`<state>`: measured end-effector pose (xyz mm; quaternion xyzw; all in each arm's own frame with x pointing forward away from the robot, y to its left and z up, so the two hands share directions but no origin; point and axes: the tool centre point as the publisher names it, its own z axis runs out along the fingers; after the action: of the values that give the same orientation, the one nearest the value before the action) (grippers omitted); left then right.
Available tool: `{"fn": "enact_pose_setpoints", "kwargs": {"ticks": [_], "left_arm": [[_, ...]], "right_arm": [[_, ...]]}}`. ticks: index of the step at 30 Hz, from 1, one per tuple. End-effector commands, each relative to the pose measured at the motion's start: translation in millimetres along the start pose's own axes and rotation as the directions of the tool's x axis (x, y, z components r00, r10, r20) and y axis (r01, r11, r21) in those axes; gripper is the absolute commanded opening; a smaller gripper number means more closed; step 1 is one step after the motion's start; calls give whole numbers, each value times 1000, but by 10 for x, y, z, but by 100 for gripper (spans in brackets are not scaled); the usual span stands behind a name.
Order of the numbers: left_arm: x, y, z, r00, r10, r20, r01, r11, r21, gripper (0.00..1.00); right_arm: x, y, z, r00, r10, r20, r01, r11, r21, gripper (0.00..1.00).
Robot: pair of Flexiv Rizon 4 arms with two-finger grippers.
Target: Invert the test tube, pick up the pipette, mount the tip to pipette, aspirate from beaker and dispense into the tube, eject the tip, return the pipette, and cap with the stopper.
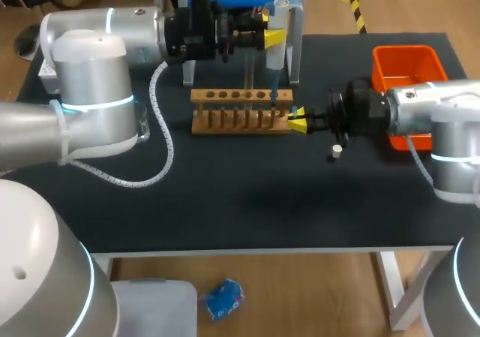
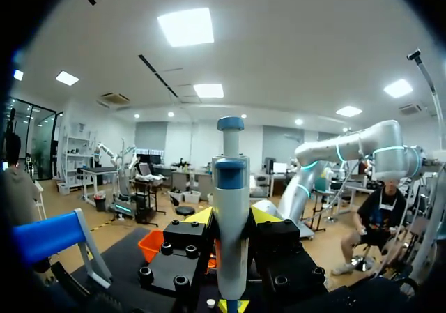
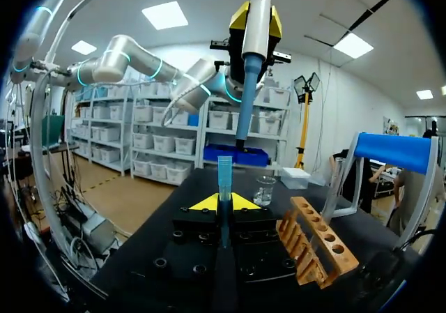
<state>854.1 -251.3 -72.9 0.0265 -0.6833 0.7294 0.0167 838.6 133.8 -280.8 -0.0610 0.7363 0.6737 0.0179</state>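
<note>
Over the black table (image 1: 247, 202) and wooden rack (image 1: 240, 112), holds the pipette (image 2: 231, 208) upright, left gripper (image 1: 274, 38) clamped on its body. Just below its nozzle, holds the blue tip (image 3: 224, 170) upright, right gripper (image 3: 224, 203) closed on it by the rack's right end. Smallest: white stopper (image 1: 337, 151), loose on the table beside that gripper
</note>
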Motion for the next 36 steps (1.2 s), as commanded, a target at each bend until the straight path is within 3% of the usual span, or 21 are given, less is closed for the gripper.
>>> {"fn": "enact_pose_setpoints", "kwargs": {"ticks": [1,9,21,36], "left_arm": [[-9,-9,-2,1000,-1,-3,1,1000,-2,0],[-9,-9,-2,1000,-1,-3,1,1000,-2,0],[-9,-9,-2,1000,-1,-3,1,1000,-2,0],[-9,-9,-2,1000,-1,-3,1,1000,-2,0]], "right_arm": [[-72,-33,81,1000,-26,-18,26,999,32,0],[-154,-104,208,998,-65,-21,66,996,61,0],[-273,-75,369,995,-99,15,98,995,33,0],[-193,8,387,995,-102,14,102,995,-11,0]]}}
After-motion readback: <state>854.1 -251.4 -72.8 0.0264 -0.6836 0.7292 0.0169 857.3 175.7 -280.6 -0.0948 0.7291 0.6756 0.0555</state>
